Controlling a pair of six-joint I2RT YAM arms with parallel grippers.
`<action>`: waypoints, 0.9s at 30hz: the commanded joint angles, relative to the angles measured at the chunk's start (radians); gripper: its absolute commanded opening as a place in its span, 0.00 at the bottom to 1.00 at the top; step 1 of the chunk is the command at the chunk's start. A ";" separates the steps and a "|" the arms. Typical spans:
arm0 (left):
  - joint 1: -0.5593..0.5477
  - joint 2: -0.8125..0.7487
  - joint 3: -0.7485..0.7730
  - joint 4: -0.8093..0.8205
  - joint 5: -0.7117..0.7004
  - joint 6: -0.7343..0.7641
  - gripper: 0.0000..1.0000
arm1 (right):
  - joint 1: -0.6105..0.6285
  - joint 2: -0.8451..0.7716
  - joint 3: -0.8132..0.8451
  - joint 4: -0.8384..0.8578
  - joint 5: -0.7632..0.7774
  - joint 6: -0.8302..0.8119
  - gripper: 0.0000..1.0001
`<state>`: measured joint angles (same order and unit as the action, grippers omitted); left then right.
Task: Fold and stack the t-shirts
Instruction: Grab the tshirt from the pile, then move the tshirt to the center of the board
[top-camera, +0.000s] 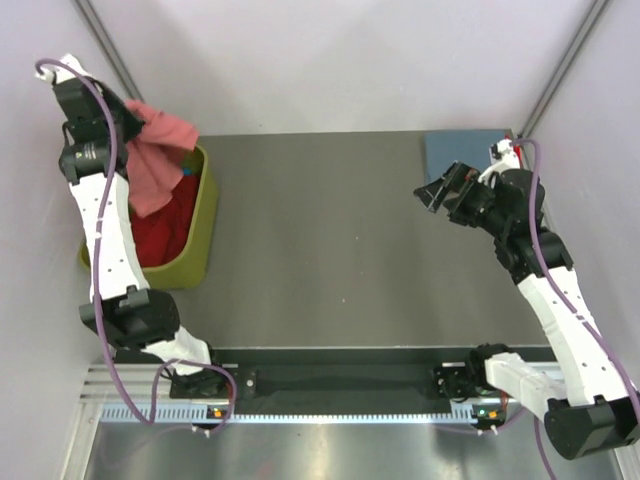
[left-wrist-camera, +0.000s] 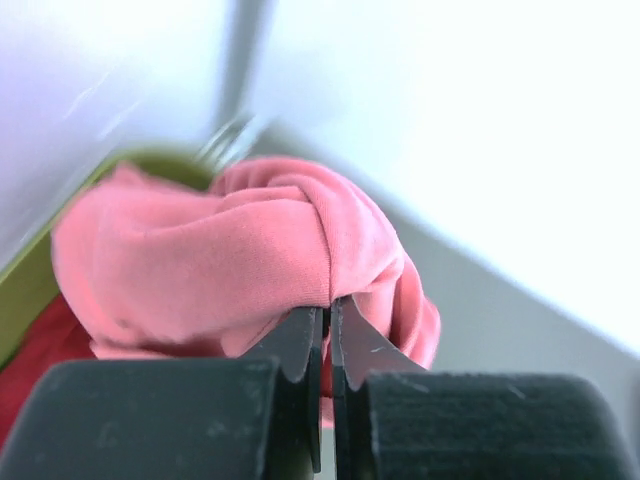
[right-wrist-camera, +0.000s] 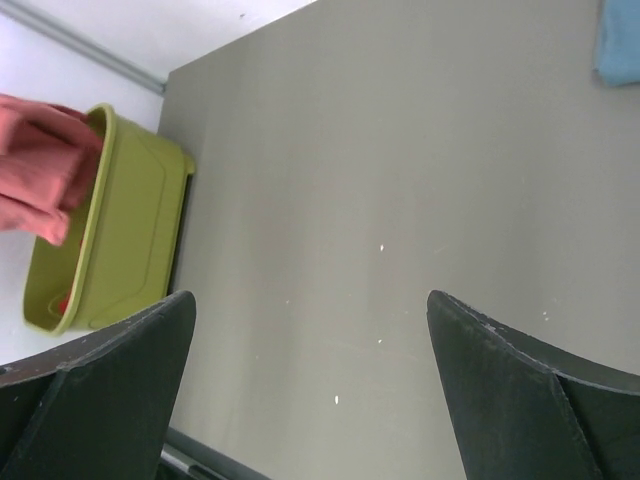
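My left gripper (top-camera: 138, 122) is shut on the salmon-pink t-shirt (top-camera: 155, 155) and holds it bunched above the far end of the olive-green bin (top-camera: 203, 228). In the left wrist view the pink cloth (left-wrist-camera: 220, 255) is pinched between the closed fingers (left-wrist-camera: 300, 345). A red t-shirt (top-camera: 165, 228) lies inside the bin, with a bit of bright blue cloth (top-camera: 187, 171) beside it. A grey-blue folded t-shirt (top-camera: 462, 152) lies at the table's far right corner. My right gripper (top-camera: 436, 192) is open and empty, raised over the right side of the table, near the grey-blue shirt.
The grey table (top-camera: 330, 240) runs from the bin to the right wall. In the right wrist view the bin (right-wrist-camera: 120, 225) and the pink shirt (right-wrist-camera: 40, 160) show at the left. A black rail (top-camera: 340, 380) runs along the near edge.
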<state>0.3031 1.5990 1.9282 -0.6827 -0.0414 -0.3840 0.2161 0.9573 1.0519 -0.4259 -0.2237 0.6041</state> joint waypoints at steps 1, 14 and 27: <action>-0.010 -0.096 0.069 0.309 0.205 -0.070 0.00 | 0.005 0.008 0.095 -0.014 0.053 0.025 1.00; -0.417 -0.036 -0.130 0.927 0.825 -0.690 0.00 | 0.002 0.035 0.157 -0.106 0.066 0.000 1.00; -0.777 -0.249 -0.804 0.158 0.367 -0.047 0.51 | -0.006 0.112 -0.044 -0.137 0.096 0.000 1.00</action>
<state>-0.4828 1.4769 1.1427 -0.3481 0.5102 -0.5953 0.2131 1.0470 1.0496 -0.5655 -0.1310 0.6128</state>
